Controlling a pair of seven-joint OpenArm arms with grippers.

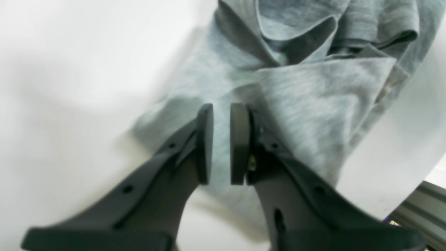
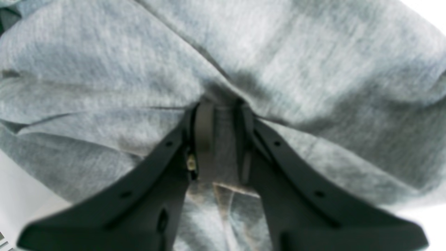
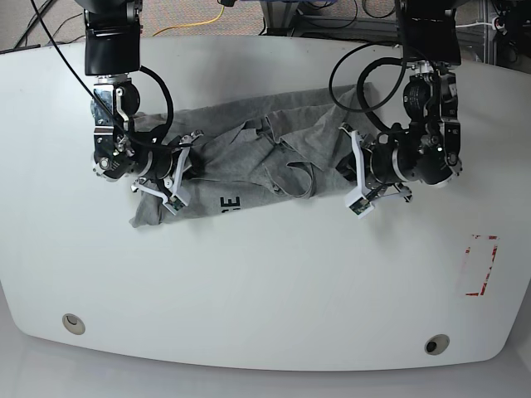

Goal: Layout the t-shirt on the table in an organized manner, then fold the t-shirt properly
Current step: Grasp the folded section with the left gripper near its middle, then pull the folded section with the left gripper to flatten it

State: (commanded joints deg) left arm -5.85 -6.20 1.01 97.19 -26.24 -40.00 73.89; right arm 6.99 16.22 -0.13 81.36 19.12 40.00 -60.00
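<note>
The right claw (image 2: 223, 130) was clenched on a bunched fold of the t-shirt (image 2: 278, 62), grey cloth pinched between its pads (image 2: 204, 129) and puckered around their tips. In the base view this claw (image 3: 172, 178) sat at the shirt's 9 o'clock end. The left claw (image 1: 222, 143) was released, its pads (image 1: 239, 143) a narrow gap apart with grey fabric showing through that gap beneath them; whether they touched the cloth I cannot tell. In the base view it (image 3: 355, 178) hovered at the shirt's 3 o'clock end. The t-shirt (image 3: 249, 170) lay crumpled in a long band across the desk (image 3: 265, 290), creased and folded over itself in the middle, with black lettering (image 3: 230, 204) showing near its 6 o'clock edge. A red tape rectangle (image 3: 480, 265) marked the desk toward 4 o'clock, well apart from the shirt
</note>
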